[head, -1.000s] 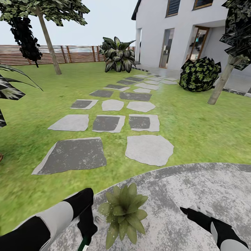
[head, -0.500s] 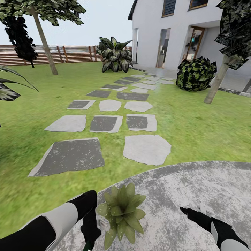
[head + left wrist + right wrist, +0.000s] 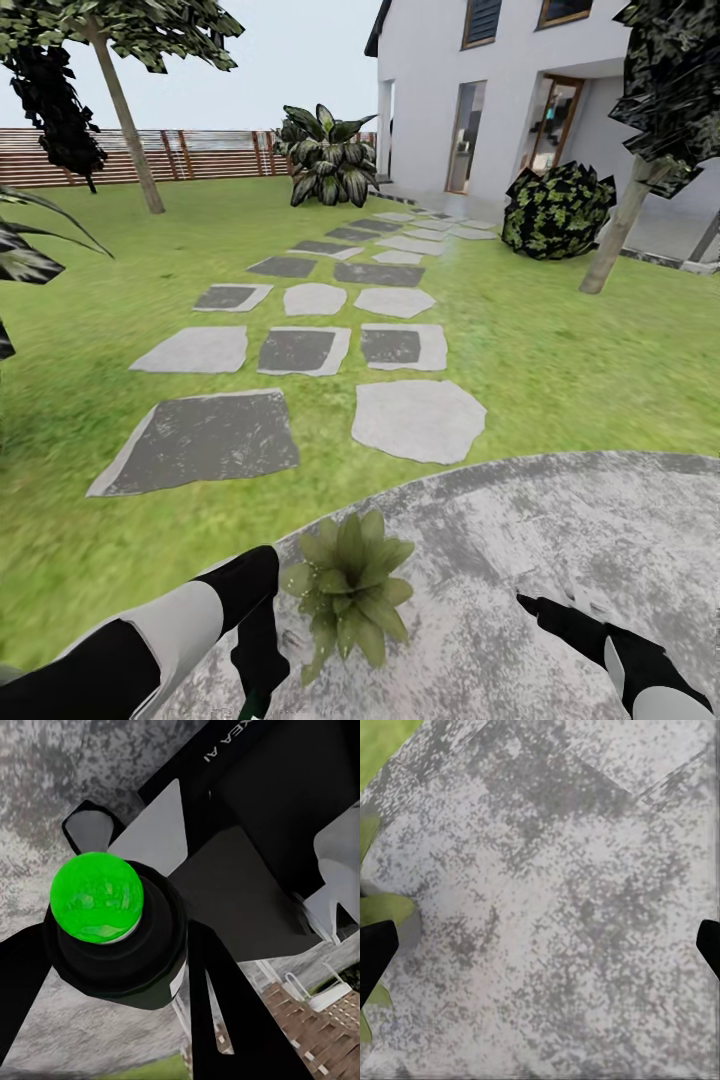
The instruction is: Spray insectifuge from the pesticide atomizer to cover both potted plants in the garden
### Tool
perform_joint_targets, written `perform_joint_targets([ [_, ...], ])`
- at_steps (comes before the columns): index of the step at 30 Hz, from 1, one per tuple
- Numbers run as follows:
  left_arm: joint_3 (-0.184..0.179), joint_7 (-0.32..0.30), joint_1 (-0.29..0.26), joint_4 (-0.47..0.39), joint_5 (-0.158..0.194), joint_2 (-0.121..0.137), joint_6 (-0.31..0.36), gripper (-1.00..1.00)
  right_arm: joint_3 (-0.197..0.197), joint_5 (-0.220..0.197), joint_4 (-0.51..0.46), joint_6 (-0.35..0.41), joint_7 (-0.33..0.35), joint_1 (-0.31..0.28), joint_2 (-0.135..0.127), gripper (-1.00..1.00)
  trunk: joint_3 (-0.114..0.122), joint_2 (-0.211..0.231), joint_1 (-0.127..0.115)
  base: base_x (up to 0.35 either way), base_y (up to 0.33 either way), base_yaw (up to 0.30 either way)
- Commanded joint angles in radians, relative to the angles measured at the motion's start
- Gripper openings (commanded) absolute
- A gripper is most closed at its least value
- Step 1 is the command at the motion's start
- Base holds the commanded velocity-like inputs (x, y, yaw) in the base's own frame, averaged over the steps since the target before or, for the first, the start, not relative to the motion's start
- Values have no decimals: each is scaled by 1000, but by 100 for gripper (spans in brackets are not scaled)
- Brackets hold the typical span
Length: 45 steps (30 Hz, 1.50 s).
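1. Pesticide atomizer (image 3: pixel 247 706) sat in my left gripper (image 3: pixel 262 668) at the near edge of the frame, only a sliver of green showing; fingers clamped on it.
2. Potted plant (image 3: pixel 347 588) stood just right of that gripper, on the patio (image 3: pixel 560 520) near its rim.
3. Step, as I judged it: spraying this plant. Next: aim the nozzle over the rosette, then find the second plant.
4. Right gripper (image 3: pixel 545 612) hovered over bare paving, fingers apart, empty.
5. Beyond: lawn (image 3: pixel 560 360), stepping stones (image 3: pixel 418 420), house (image 3: pixel 470 90). Nothing blocked the spray.
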Motion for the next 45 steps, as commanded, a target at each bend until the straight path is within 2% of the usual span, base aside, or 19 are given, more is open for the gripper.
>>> perform_joint_targets([
  [1,3,-9,0,-2,-10,0,7,-100,-8,6,-2,5,8,-1,1,100,-1,0,-1,-251,0,-1],
  [18,9,-10,-15,-66,-13,-2,10,-100,-8,6,-2,5,8,-1,1,100,-14,0,-1,-25,0,0],
  [24,9,-13,-83,-66,-12,-3,11,-100,-8,6,-2,5,8,-1,1,100,-14,0,-1,0,0,0],
  [27,9,-13,-93,-66,-12,-3,11,-100,-8,6,-2,5,8,-1,2,100,-14,0,-1,0,0,0],
  [33,9,-17,-169,-65,-12,-4,11,-100,-7,10,-2,5,9,-1,2,100,-14,0,-1,0,0,0],
  [45,4,-18,-186,-56,-12,-10,11,-100,-5,11,-2,5,8,-1,2,100,-16,0,-1,0,0,16],
])
